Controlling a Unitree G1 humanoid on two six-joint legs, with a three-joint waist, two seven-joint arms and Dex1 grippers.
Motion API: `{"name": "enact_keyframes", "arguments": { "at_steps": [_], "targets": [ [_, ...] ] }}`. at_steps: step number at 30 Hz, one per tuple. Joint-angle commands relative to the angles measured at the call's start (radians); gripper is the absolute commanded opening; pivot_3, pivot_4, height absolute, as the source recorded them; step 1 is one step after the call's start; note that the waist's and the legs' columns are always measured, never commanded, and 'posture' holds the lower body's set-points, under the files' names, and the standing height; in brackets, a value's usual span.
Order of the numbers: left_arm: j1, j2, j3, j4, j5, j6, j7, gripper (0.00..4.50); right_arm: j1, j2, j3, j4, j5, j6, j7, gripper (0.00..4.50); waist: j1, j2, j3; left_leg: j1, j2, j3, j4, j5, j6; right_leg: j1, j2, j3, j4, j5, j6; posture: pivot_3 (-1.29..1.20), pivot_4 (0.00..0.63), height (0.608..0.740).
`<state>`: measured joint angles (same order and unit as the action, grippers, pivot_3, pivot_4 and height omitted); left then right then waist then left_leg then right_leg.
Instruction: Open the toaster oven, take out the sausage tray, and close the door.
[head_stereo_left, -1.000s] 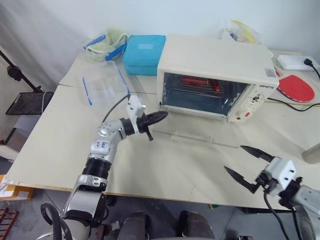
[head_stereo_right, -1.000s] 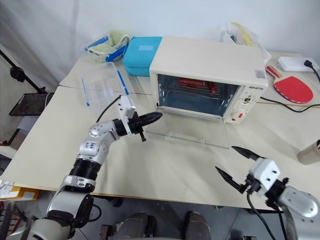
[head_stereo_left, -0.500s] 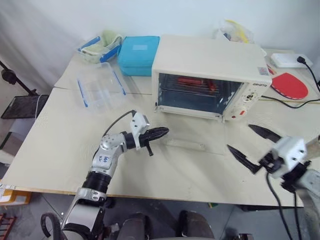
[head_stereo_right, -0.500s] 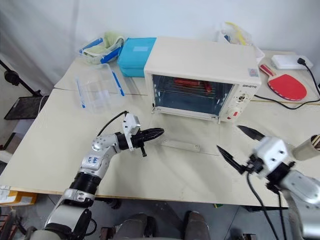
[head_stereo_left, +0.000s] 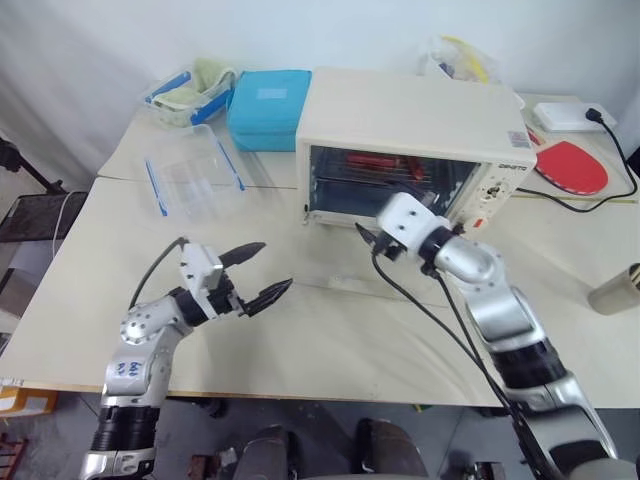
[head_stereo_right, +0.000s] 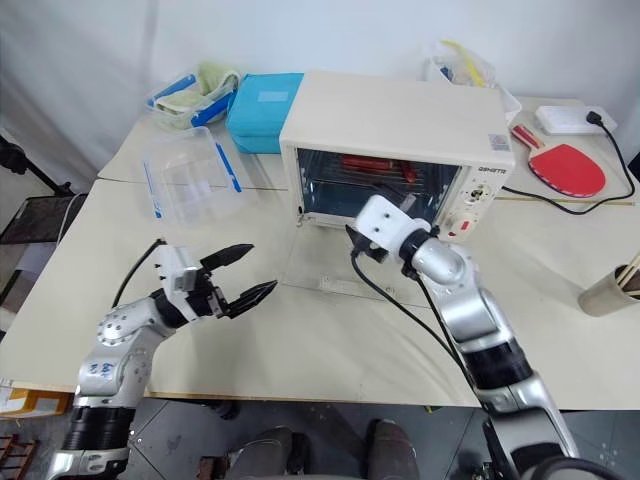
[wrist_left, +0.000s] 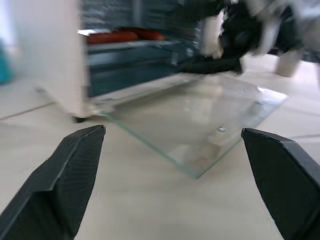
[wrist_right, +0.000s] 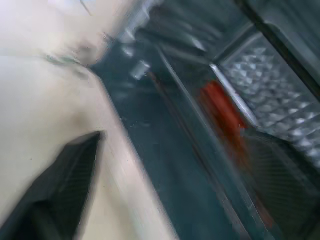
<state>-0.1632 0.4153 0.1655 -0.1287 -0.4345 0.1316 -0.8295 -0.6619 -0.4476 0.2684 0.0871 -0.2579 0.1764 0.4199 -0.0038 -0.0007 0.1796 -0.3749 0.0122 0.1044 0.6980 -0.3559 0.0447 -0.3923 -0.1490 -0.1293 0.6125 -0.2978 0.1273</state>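
Pale table (head_stereo_left: 330, 340) with toaster oven (head_stereo_left: 410, 140), blue box (head_stereo_left: 265, 95), red paddle (head_stereo_left: 572, 165).

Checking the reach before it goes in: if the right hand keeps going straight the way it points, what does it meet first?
Probably the sausage tray inside the open oven: the right hand points into the opening, above the lowered glass door. Depth is uncertain.

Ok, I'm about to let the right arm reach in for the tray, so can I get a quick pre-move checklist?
1. The door fully down, flat on the table: ok.
2. The sausage tray on the rack inside the toaster oven: ok.
3. Right gripper at the oven mouth, open: ok.
4. Left gripper open, holding nothing, clear of the door: ok.
5. Right gripper's cable clear of the door: cannot tell.
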Motion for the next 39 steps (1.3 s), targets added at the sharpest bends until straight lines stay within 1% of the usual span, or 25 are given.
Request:
{"name": "enact_keyframes", "arguments": {
  "at_steps": [1, 4, 5, 8, 11, 14, 19, 20, 21, 25, 26, 31, 35, 39],
  "targets": [
    [0.053, 0.013, 0.041, -0.105, -0.050, 0.025, 0.032, 4.46, -0.101, -0.005, 0.058, 0.135, -0.135, -0.117, -0.086, 4.50, -0.002, 0.000, 0.000, 0.000, 0.000, 0.001, 0.000, 0.000, 0.000, 0.000, 0.000, 0.000, -0.001, 0.000, 0.000, 0.00, 0.150, 0.740],
    [0.099, 0.020, 0.049, -0.147, -0.055, 0.037, 0.049, 4.46, -0.177, 0.010, 0.082, 0.252, -0.201, -0.188, -0.166, 4.50, -0.013, 0.000, 0.000, 0.000, 0.000, 0.000, -0.001, 0.000, 0.000, 0.000, 0.000, 0.000, -0.001, 0.000, 0.000, 0.00, 0.150, 0.740],
    [0.102, 0.022, 0.049, -0.151, -0.054, 0.039, 0.053, 4.46, -0.188, 0.015, 0.081, 0.274, -0.204, -0.202, -0.175, 4.50, -0.016, 0.000, 0.000, 0.000, 0.000, 0.000, -0.001, 0.000, 0.000, 0.000, 0.000, 0.000, -0.001, 0.000, 0.000, 0.00, 0.150, 0.740],
    [0.119, 0.013, 0.039, -0.178, -0.055, 0.044, 0.075, 4.46, -0.270, 0.035, 0.117, 0.417, -0.279, -0.243, -0.253, 4.50, -0.027, 0.000, 0.000, 0.000, 0.000, 0.000, -0.001, 0.000, -0.001, 0.000, 0.001, -0.001, -0.001, 0.000, 0.000, 0.00, 0.150, 0.740],
    [0.109, 0.010, 0.024, -0.182, -0.049, 0.046, 0.088, 4.46, -0.317, 0.058, 0.134, 0.524, -0.305, -0.267, -0.283, 4.50, -0.031, 0.000, 0.000, 0.000, 0.001, 0.001, -0.001, 0.000, -0.001, 0.000, 0.001, 0.000, 0.000, 0.000, 0.000, 0.00, 0.150, 0.740],
    [0.079, 0.010, 0.009, -0.169, -0.047, 0.052, 0.093, 4.50, -0.334, 0.068, 0.136, 0.578, -0.315, -0.294, -0.291, 3.85, -0.030, 0.000, 0.000, 0.000, 0.001, 0.000, -0.002, 0.001, -0.002, 0.000, 0.002, 0.000, 0.000, 0.000, -0.001, 0.00, 0.150, 0.740],
    [-0.011, 0.007, -0.038, -0.103, -0.035, 0.050, 0.065, 4.50, -0.341, 0.072, 0.137, 0.609, -0.326, -0.316, -0.302, 2.17, -0.029, 0.001, 0.000, -0.001, 0.001, 0.000, -0.002, 0.001, -0.002, 0.000, 0.001, 0.000, -0.001, 0.000, -0.001, 0.00, 0.150, 0.740],
    [-0.041, 0.004, -0.051, -0.081, -0.032, 0.048, 0.059, 4.50, -0.344, 0.074, 0.137, 0.614, -0.328, -0.317, -0.303, 1.93, -0.028, 0.001, 0.000, 0.000, 0.001, 0.000, -0.002, 0.001, -0.002, 0.000, 0.001, 0.000, 0.000, 0.000, -0.001, 0.00, 0.150, 0.740],
    [-0.073, -0.001, -0.060, -0.057, -0.035, 0.054, 0.056, 4.50, -0.346, 0.075, 0.136, 0.617, -0.330, -0.317, -0.304, 1.46, -0.028, 0.001, 0.001, -0.001, 0.001, 0.000, -0.002, 0.001, -0.002, 0.000, 0.002, -0.001, 0.000, 0.000, -0.001, 0.00, 0.150, 0.740],
    [-0.208, -0.020, -0.095, 0.062, -0.027, 0.053, 0.026, 4.50, -0.351, 0.073, 0.134, 0.617, -0.337, -0.315, -0.317, 0.13, -0.030, 0.001, 0.001, 0.000, 0.001, 0.001, -0.002, 0.001, -0.002, -0.001, 0.002, 0.000, 0.000, 0.000, -0.001, 0.00, 0.150, 0.740],
    [-0.236, -0.024, -0.100, 0.093, -0.024, 0.048, 0.019, 4.50, -0.352, 0.072, 0.133, 0.615, -0.340, -0.315, -0.318, 0.02, -0.030, 0.001, 0.001, -0.001, 0.002, 0.000, -0.002, 0.001, -0.002, 0.000, 0.003, -0.001, 0.000, 0.000, -0.001, 0.00, 0.150, 0.740],
    [-0.427, -0.070, -0.108, 0.310, 0.001, -0.016, -0.006, 4.50, -0.350, 0.061, 0.115, 0.577, -0.351, -0.322, -0.331, 0.02, -0.028, 0.001, 0.001, -0.001, 0.002, 0.000, -0.002, 0.001, -0.002, 0.000, 0.003, -0.001, -0.001, 0.000, -0.001, 0.00, 0.150, 0.740],
    [-0.582, -0.114, -0.100, 0.500, 0.018, -0.075, -0.025, 4.50, -0.335, 0.046, 0.110, 0.519, -0.350, -0.329, -0.315, 0.02, -0.027, 0.000, 0.001, -0.002, 0.002, 0.000, -0.002, 0.001, -0.002, -0.001, 0.003, -0.002, -0.001, 0.000, -0.001, 0.00, 0.150, 0.740],
    [-0.639, -0.126, -0.099, 0.602, 0.033, -0.123, -0.060, 4.50, -0.311, 0.030, 0.112, 0.457, -0.349, -0.338, -0.291, 0.02, -0.028, 0.000, 0.001, -0.003, 0.001, 0.000, -0.005, 0.001, -0.002, -0.003, 0.003, -0.003, -0.002, 0.000, -0.001, 0.00, 0.150, 0.740]
  ]
}}
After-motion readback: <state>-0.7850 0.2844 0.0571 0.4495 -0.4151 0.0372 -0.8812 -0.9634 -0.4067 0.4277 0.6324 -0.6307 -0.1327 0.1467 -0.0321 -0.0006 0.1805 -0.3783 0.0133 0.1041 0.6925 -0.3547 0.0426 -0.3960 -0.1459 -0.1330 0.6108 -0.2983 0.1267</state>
